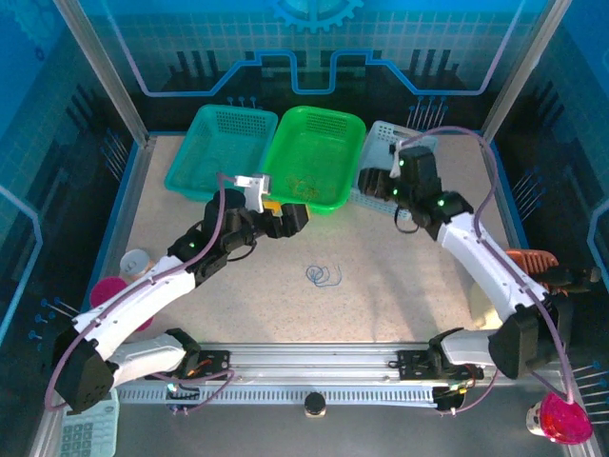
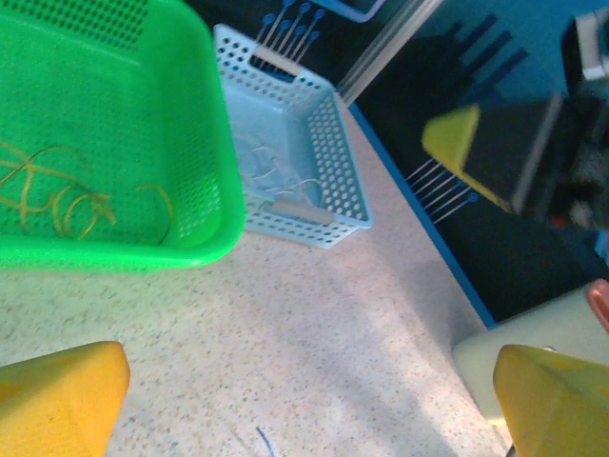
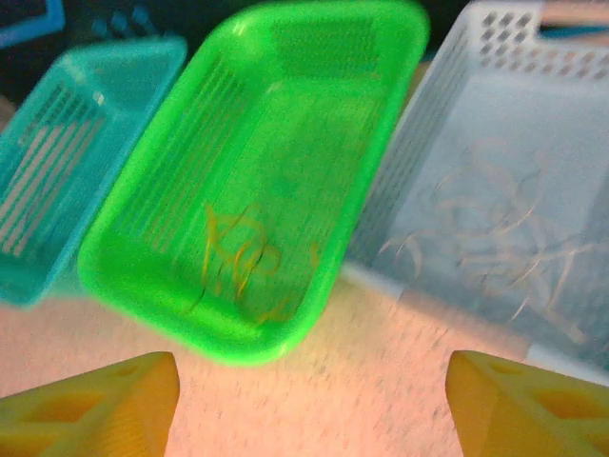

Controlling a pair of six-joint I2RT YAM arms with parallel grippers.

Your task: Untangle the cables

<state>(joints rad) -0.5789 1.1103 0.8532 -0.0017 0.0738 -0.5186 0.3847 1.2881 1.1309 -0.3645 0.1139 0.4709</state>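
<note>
**A:** Where are the cables?

**B:** A small blue loop (image 1: 324, 275) lies loose on the table (image 1: 409, 276), between the two arms. The left wrist view cuts it off, leaving just a tip at the bottom edge.

**A:** And the others?

**B:** The yellow cords (image 3: 243, 262) are in the green basket (image 3: 324, 95) and the white cords (image 3: 504, 238) in the pale basket (image 3: 419, 171). Both are blurred in the right wrist view and faint from above.

**A:** Grippers?

**B:** The left gripper (image 2: 304, 409) and right gripper (image 3: 309, 409) are both spread wide, with nothing between their fingers.

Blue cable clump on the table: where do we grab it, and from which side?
Probably best to grip the blue cable clump at its middle, where the loops overlap, coming straight down from above. It lies flat and thin on the table, with no raised edge to catch from the side.
</note>
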